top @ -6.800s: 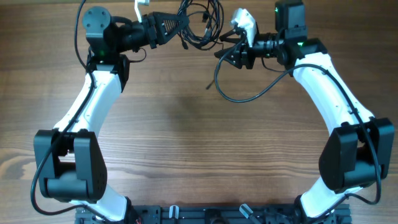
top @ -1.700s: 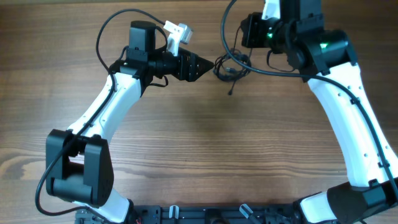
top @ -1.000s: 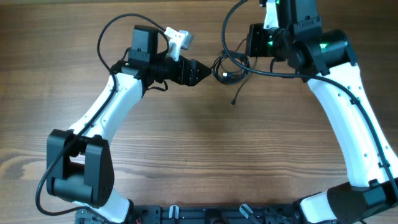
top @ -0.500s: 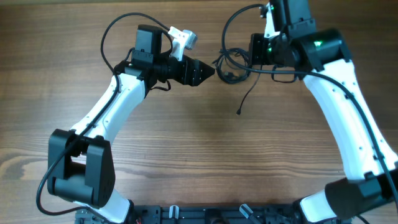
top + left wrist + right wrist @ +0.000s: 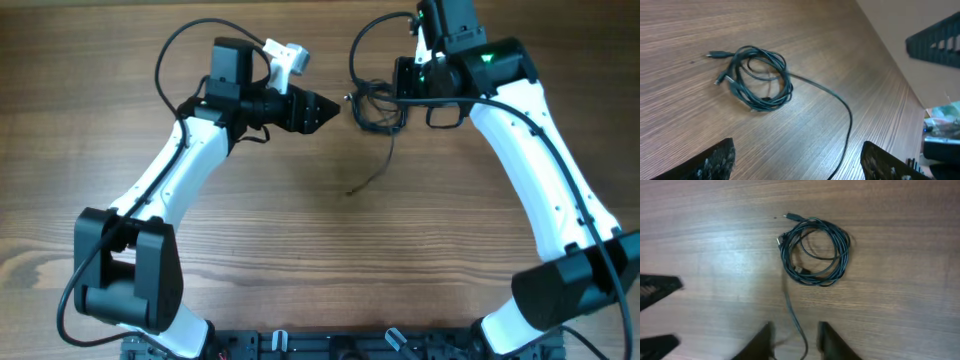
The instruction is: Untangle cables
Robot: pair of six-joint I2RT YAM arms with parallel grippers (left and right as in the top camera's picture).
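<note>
A dark cable lies coiled in a small tangled bundle (image 5: pixel 375 105) on the wooden table, between the two arms. A loose tail (image 5: pixel 368 178) runs from it toward the table's middle. My left gripper (image 5: pixel 328 108) points at the coil from the left and stands a little short of it. In the left wrist view its jaws (image 5: pixel 800 162) are wide open and hold nothing, with the coil (image 5: pixel 759 77) ahead. My right gripper (image 5: pixel 797 342) hangs above the table with its jaws parted. The tail (image 5: pixel 794 315) passes between its fingers with a gap on each side, and the coil (image 5: pixel 815 252) lies beyond them.
The table's near edge and a pale surface beyond it run to the right of the coil (image 5: pixel 890 45) in the left wrist view. Part of the right arm (image 5: pixel 935 37) shows dark at the top right of the left wrist view. The left gripper's fingers (image 5: pixel 657 287) show at the left edge of the right wrist view. A black rack (image 5: pixel 330 345) lines the near edge.
The right gripper's jaws have opened and let the cable go. The tail has dropped onto the table, its end swinging toward the middle-left. The left gripper has drawn back slightly.
</note>
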